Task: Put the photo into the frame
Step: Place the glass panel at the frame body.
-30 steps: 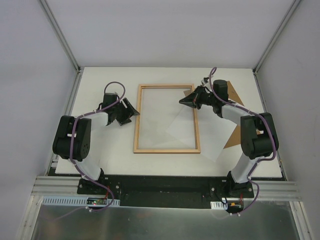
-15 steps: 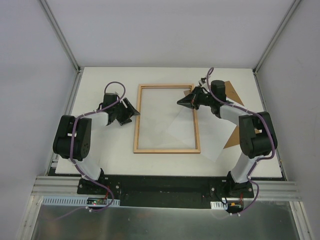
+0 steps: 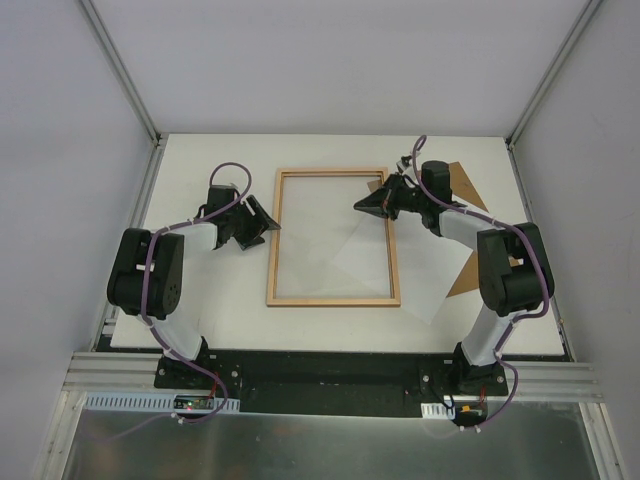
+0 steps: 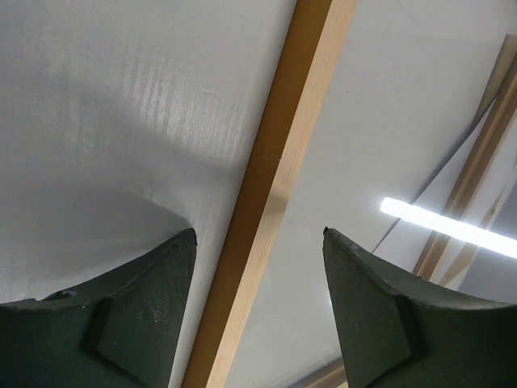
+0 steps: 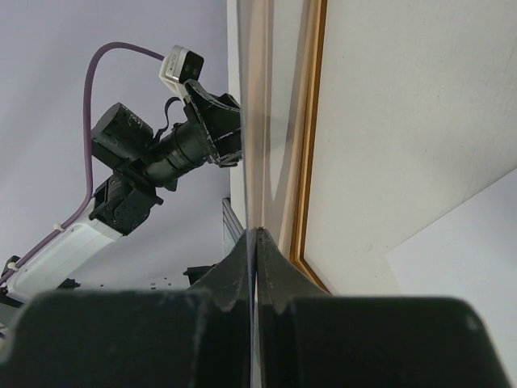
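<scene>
We count two grippers. The left gripper [image 4: 258, 233] has its jaws standing well apart and holds nothing: in its wrist view the two dark fingertips [image 4: 166, 267] sit on either side of a single wooden rail, which runs up between them. We cannot tell whether either tip touches the wood. The right gripper [image 5: 256, 230] is pressed fully closed, tip against tip, and we see a thin clear sheet caught between them.

There is one frame [image 3: 334, 300]. It lies flat at the middle of the table [image 3: 240, 290], long sides running away from the arms. Its left rail is the one between the left jaws. From above, the right gripper [image 3: 360, 204] is over the upper right part of the pane, just inside the right rail; it hangs well above the table.

There is one photo [image 3: 438, 275]. It lies white side up and skewed, near the closed right jaws and well apart from the open left ones. One corner reaches in behind the pane, and the right rail crosses it unbroken. One brown board [image 3: 468, 188] shows from under the photo's far edge.
</scene>
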Motion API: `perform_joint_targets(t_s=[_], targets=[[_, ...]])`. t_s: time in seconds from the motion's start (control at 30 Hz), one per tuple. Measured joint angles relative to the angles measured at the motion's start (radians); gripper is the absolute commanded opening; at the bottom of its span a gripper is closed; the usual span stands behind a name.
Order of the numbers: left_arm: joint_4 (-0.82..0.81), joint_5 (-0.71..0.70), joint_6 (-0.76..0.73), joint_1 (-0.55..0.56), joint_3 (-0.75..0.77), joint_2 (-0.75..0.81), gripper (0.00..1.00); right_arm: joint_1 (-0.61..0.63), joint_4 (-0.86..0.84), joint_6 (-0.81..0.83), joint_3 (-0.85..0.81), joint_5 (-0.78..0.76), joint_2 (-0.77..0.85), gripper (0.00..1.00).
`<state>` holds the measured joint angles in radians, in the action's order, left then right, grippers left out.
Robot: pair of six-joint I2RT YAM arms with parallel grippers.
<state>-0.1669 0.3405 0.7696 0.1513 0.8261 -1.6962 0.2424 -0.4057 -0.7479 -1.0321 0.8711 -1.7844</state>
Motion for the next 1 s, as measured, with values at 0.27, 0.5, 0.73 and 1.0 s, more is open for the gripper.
perform_joint_targets(t_s=[0.27,0.5,0.73,1.0], targets=[[0.013,-0.001,-0.002,0.0,0.008,-0.007,0.58,0.01,0.059,0.06,-0.006,-0.015,0.001,0.01],[0.023,-0.002,-0.004,0.0,0.011,-0.014,0.49,0.014,0.089,0.095,-0.019,-0.021,0.001,0.01],[0.031,-0.001,-0.005,0.0,0.015,-0.019,0.49,0.015,0.112,0.115,-0.032,-0.024,0.009,0.01],[0.031,-0.001,-0.006,0.0,0.015,-0.019,0.5,0.015,0.126,0.13,-0.046,-0.026,0.024,0.01]])
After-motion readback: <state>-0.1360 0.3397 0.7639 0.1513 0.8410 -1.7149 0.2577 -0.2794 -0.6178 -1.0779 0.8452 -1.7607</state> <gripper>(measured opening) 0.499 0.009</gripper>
